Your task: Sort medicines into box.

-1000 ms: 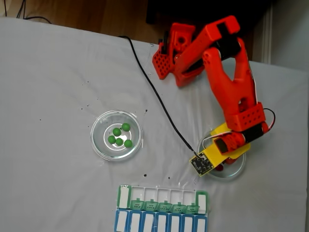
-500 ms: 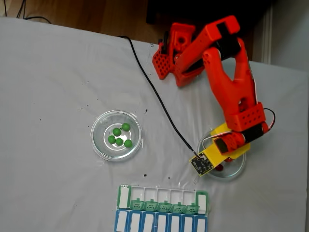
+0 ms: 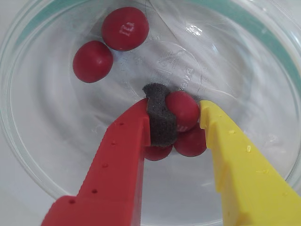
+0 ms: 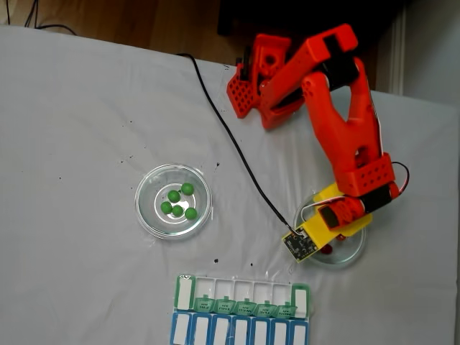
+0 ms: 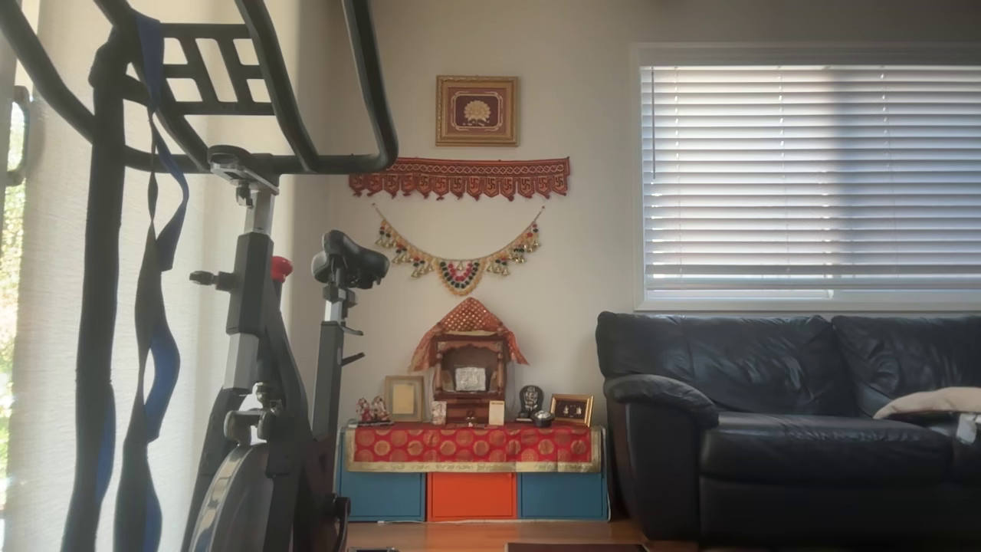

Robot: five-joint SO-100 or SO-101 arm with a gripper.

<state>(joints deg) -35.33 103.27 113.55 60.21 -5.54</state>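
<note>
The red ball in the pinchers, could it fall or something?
Maybe. The gripper pinches one red ball between a foam pad and a ridged yellow finger, so the round, glossy ball could squirt out. Two more red balls sit right against it and might get dragged or knocked along. The glass dish rim is not close, so lifting is unlikely to bump it.

The gripper (image 3: pixel 181 115) pinched one dark red ball (image 3: pixel 182 109) between foam pad and yellow finger, mid-dish (image 3: pixel 244 61); two balls (image 3: pixel 93 61) lay toward the dish's top-left rim.
</note>
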